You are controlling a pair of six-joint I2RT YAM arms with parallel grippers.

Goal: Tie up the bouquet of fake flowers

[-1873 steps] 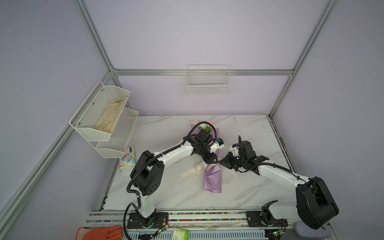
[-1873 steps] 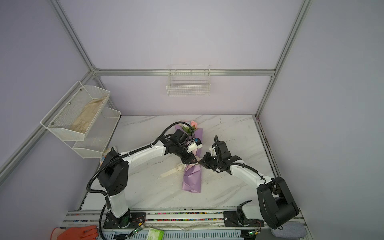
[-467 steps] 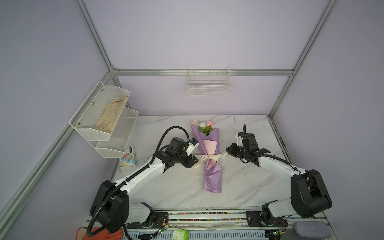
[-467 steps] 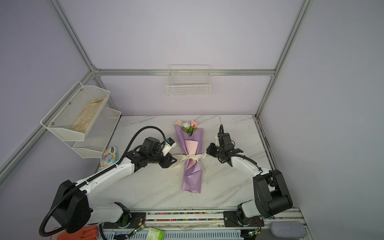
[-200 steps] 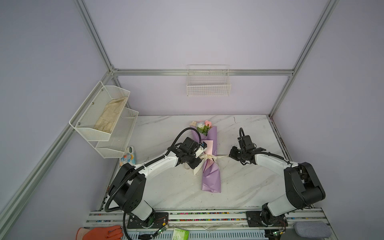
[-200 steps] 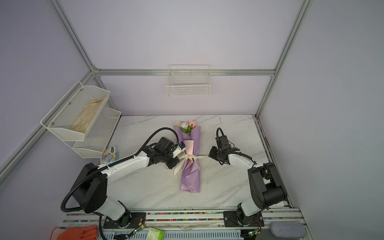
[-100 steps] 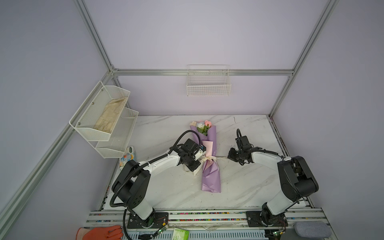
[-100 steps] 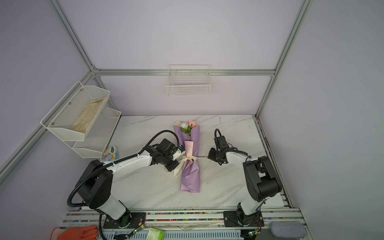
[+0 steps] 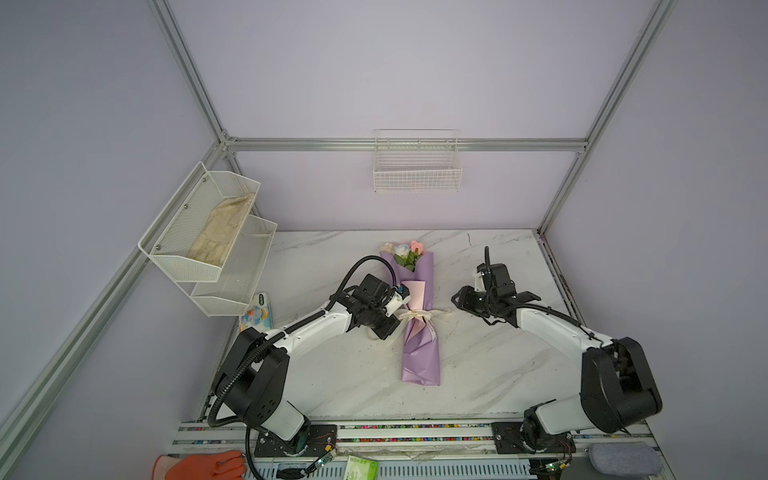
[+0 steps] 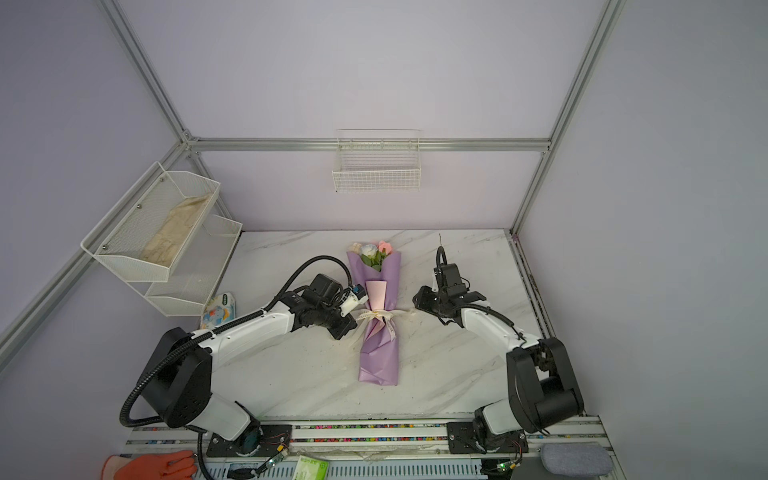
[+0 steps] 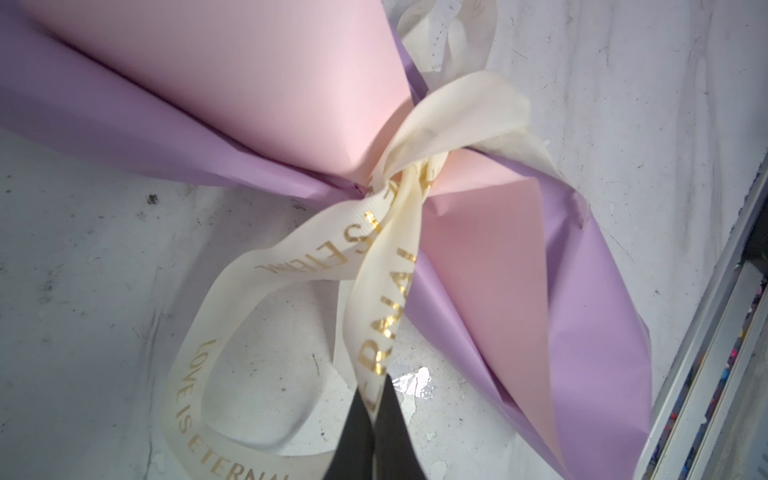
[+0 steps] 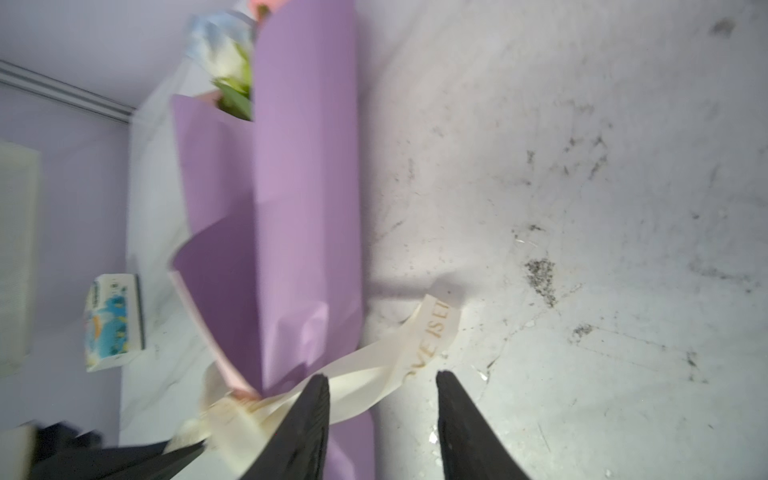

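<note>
Bouquet of fake flowers: a lilac paper cone with a pink inner fold, lying flat at mid-table with the heads toward the back wall. Pink, pale blue and cream blooms with green leaves show at the open end.
White marble-look table: grey-veined; it looks scuffed and specked in the wrist views.
Two-tier white mesh shelf: fixed on the left wall, with a crumpled beige cloth lying in its upper tier.
White wire basket: hangs on the back wall's rail.
Left gripper: the black fingers are pressed together, pinching one tail of the ribbed cream ribbon just beside the bouquet's waist, on its left.
Right gripper: the jaws are spread and holding nothing. It sits to the bouquet's right, and the ribbon's other tail runs past one finger and ends on the table ahead of the tips.
Ribbon knot: cinched around the bouquet's narrow waist, with a loop lying on the table at the left.
Ribbon writing: gold capitals read "LOVE IS ETERNAL" in the left wrist view; only "VE IS E" can be read in the right wrist view.
Orange rubber glove: lies at the front left edge, below the rail.
Grey soft pad: lies at the front right corner.
Tissue pack with blue cartoon print: lies on the table under the shelf; its writing is too small to read.
Green printed packet: lies at the front edge; its text is illegible.
</note>
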